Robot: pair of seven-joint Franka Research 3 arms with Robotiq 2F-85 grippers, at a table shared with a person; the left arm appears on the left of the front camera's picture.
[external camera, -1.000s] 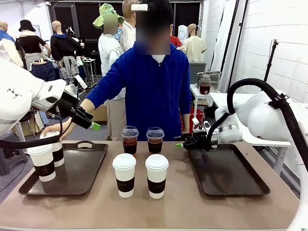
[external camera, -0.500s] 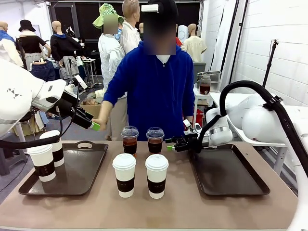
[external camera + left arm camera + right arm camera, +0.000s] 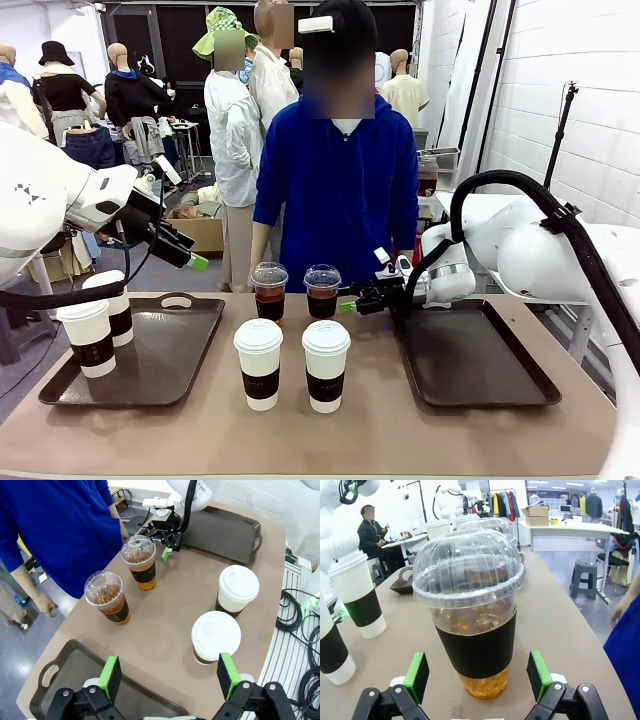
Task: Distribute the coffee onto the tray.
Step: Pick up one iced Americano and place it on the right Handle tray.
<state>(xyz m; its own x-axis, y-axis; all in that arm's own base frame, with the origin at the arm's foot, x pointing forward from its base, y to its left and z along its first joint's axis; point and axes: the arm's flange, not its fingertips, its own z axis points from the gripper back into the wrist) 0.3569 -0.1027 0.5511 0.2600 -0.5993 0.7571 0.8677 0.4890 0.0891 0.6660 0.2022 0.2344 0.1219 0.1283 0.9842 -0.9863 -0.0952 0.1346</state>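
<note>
At frame centre, right gripper (image 3: 346, 305) stands wide, empty, tips just beside the right-hand clear cup (image 3: 322, 291). At upper left, left gripper (image 3: 196, 262) hangs wide above tray (image 3: 170, 350) holding two white cups (image 3: 92, 340).

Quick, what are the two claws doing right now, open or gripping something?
Left claw: open, holding nothing.
Right claw: open, facing a clear dome-lidded cup, not gripping it.
</note>
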